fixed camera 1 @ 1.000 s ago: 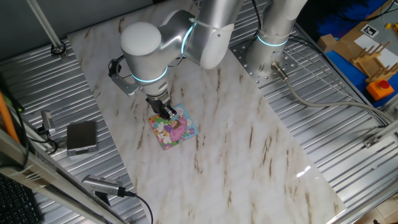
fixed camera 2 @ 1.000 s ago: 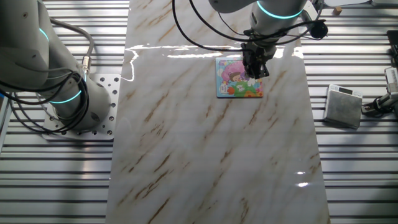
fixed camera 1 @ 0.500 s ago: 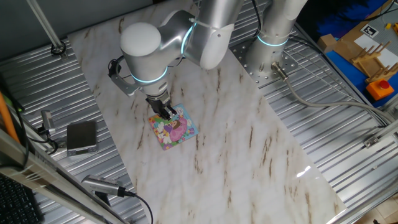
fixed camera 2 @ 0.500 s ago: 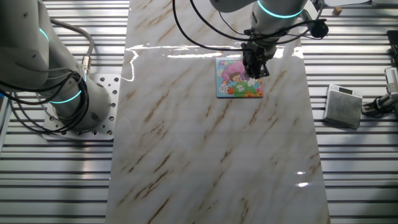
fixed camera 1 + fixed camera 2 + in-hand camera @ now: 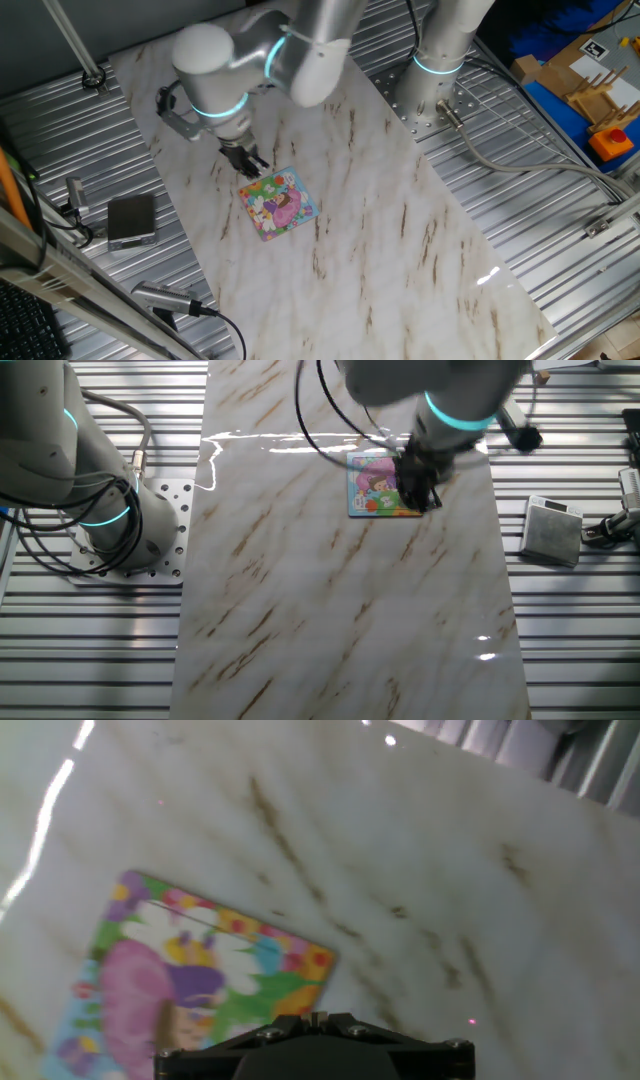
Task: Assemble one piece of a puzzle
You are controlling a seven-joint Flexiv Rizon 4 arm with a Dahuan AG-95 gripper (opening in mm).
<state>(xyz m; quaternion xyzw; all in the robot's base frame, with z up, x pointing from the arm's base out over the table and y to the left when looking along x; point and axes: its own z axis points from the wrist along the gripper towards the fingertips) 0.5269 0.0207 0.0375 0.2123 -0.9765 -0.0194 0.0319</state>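
Hovering my end effector [image 5: 252, 164] beside puzzle [image 5: 279, 203], frame centre-left; opening unclear, piece unseen; moving sideways away from the puzzle.

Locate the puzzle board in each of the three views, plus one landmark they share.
One fixed view: the puzzle lies left of centre on the marble slab, just below the gripper.
The other fixed view: the puzzle sits upper centre-right, the gripper at its right edge.
Hand view: the puzzle fills the lower left.
Shared landmark: the brown-veined marble slab under it.
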